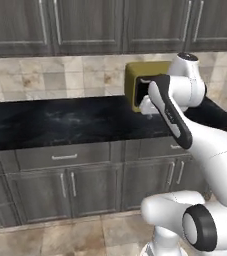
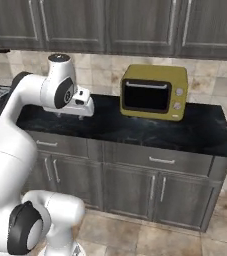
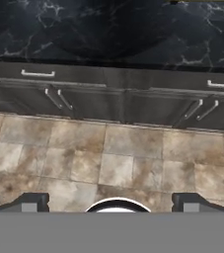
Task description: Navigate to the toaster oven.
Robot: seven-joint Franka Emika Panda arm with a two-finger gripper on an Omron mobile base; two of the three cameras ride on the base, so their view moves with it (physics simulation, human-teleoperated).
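Toaster oven (image 2: 155,92) sits on the black marble counter (image 2: 135,131), far side against the tiled wall, right of my gripper (image 3: 111,203). Fingers (image 3: 29,202) spread wide, holding nothing. Grey cabinets (image 2: 130,190) below. No readable writing on it.

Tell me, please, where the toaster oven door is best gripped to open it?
Grip the silver bar handle along the top edge of the toaster oven door, probably coming from the front. The bar lies horizontal and seems to stand off the dark glass, so the fingers could likely close over and under it.
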